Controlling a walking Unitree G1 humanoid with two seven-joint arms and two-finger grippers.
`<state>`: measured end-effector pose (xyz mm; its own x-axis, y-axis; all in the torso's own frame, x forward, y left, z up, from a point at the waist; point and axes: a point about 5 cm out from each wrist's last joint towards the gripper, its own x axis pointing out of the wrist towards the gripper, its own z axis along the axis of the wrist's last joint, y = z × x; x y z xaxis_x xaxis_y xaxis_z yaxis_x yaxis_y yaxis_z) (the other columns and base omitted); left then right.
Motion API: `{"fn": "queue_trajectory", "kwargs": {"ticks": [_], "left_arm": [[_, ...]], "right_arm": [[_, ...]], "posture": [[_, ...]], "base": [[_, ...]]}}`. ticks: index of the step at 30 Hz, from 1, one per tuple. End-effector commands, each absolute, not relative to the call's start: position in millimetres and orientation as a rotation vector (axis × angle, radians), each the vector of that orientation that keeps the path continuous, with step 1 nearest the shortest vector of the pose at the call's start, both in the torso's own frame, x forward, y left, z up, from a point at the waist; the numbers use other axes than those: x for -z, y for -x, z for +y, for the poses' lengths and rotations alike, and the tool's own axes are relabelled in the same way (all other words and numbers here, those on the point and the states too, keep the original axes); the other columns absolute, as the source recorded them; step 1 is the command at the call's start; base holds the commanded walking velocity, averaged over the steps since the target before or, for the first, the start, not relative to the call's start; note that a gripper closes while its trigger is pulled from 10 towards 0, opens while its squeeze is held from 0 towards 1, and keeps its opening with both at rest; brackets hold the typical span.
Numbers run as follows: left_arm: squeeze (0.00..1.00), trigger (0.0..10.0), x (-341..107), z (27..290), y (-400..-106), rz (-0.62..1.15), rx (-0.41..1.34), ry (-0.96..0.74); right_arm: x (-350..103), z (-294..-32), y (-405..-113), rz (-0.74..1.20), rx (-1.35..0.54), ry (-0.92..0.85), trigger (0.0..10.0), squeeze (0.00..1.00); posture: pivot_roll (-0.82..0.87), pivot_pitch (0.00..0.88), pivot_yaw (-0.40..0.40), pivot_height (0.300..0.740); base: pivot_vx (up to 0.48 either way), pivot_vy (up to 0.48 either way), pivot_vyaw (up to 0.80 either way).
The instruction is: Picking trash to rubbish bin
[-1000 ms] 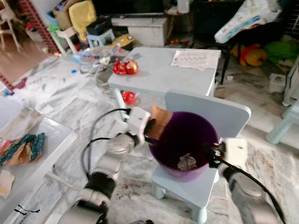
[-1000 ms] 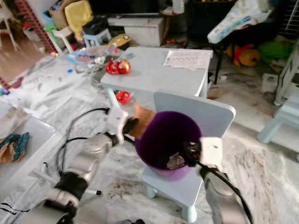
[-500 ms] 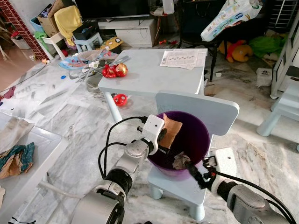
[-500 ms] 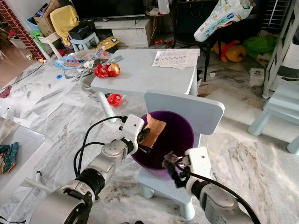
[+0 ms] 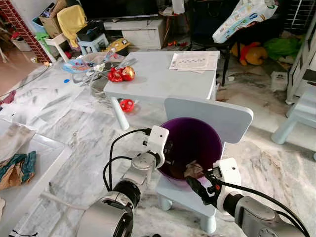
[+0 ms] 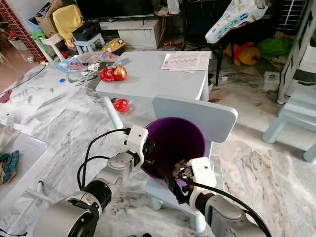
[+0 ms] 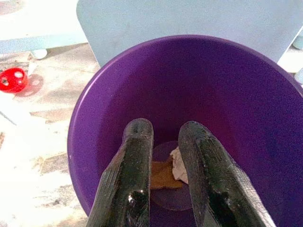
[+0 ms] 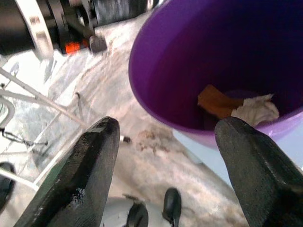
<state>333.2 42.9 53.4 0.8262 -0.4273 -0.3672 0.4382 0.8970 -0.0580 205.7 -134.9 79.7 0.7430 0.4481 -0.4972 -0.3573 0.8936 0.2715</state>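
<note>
A purple rubbish bin (image 5: 197,143) stands on the seat of a small pale blue chair (image 5: 210,116), and both robot arms are at it. The left gripper (image 7: 163,156) is poised over the bin's mouth at its near-left rim, its two black fingers a little apart and holding nothing. Below them, on the bin's floor, lie a brown piece of cardboard (image 7: 161,175) and a crumpled white tissue (image 7: 179,163), touching each other. The right gripper (image 5: 201,187) sits just outside the bin's near-right wall, low beside the chair seat; its fingers (image 8: 80,189) are spread wide and empty, with the same brown and white trash visible past them inside the bin.

Judging by this, the drop is done: the trash rests in the bin and neither gripper carries anything. The step in hand looks like the end of a release, with both arms due to draw clear.

Beyond the chair stands a pale grey table (image 5: 163,79) with a red toy (image 5: 121,74) and a sheet of paper (image 5: 195,61) on it. A red ball-like toy (image 5: 127,104) lies on the marble floor (image 5: 74,118) under the table's edge.

The next move calls for lifting the left gripper straight up so its fingers do not catch the rim and tip the bin off the seat, then looking for further trash, which would mean turning towards the white table at the left.
</note>
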Motion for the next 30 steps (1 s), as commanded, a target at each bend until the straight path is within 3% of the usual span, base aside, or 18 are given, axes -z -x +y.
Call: {"fn": "queue_trajectory", "kwargs": {"ticks": [1, 9, 10, 12, 14, 17, 21, 30], "left_arm": [[1.0, 10.0, -57.5, 45.5, -337.4, 0.371, 0.44, -0.023], [1.0, 10.0, -94.2, 66.3, -361.0, 0.177, 0.405, 0.023], [1.0, 10.0, -102.4, 84.9, -366.3, 0.113, 0.361, 0.038], [1.0, 10.0, -104.0, 90.7, -367.1, 0.097, 0.348, 0.042], [1.0, 10.0, -104.1, 119.5, -367.4, 0.061, 0.253, 0.02], [1.0, 10.0, -106.2, 134.9, -366.6, 0.027, 0.196, 0.007], [1.0, 10.0, -120.4, 167.1, -353.8, -0.158, 0.084, -0.031], [1.0, 10.0, -117.9, 187.5, -323.7, -0.23, -0.026, -0.094]], "right_arm": [[-86.4, -128.2, -206.7, 0.569, -0.472, -0.168, 10.0, 0.0], [-95.4, -132.6, -231.1, 0.424, -0.411, -0.039, 10.0, 0.0], [-99.9, -133.4, -243.0, 0.391, -0.383, -0.005, 10.0, 0.0], [-100.7, -133.6, -246.4, 0.384, -0.375, 0.005, 10.0, 0.0], [-110.0, -135.7, -262.8, 0.285, -0.327, 0.096, 10.0, 0.0], [-117.9, -135.0, -273.0, 0.227, -0.304, 0.118, 10.0, 0.0], [-135.7, -132.5, -296.4, 0.111, -0.251, 0.119, 10.0, 0.0], [-142.9, -127.4, -307.7, 0.024, -0.261, 0.093, 10.0, 0.0]], "posture": [[-0.27, 0.093, 0.189, 0.74], [-0.22, 0.076, 0.168, 0.74], [-0.2, 0.07, 0.161, 0.74], [-0.19, 0.069, 0.158, 0.74], [-0.15, 0.057, 0.144, 0.74], [-0.14, 0.05, 0.139, 0.74], [-0.1, 0.025, 0.113, 0.74], [-0.06, 0.0, 0.068, 0.74]], "base": [[0.0, 0.0, 0.0], [0.0, 0.0, 0.0], [0.0, 0.0, 0.0], [0.0, 0.0, 0.0], [0.0, 0.0, 0.0], [0.0, 0.0, 0.0], [0.0, 0.0, 0.0], [0.0, 0.0, 0.0]]}}
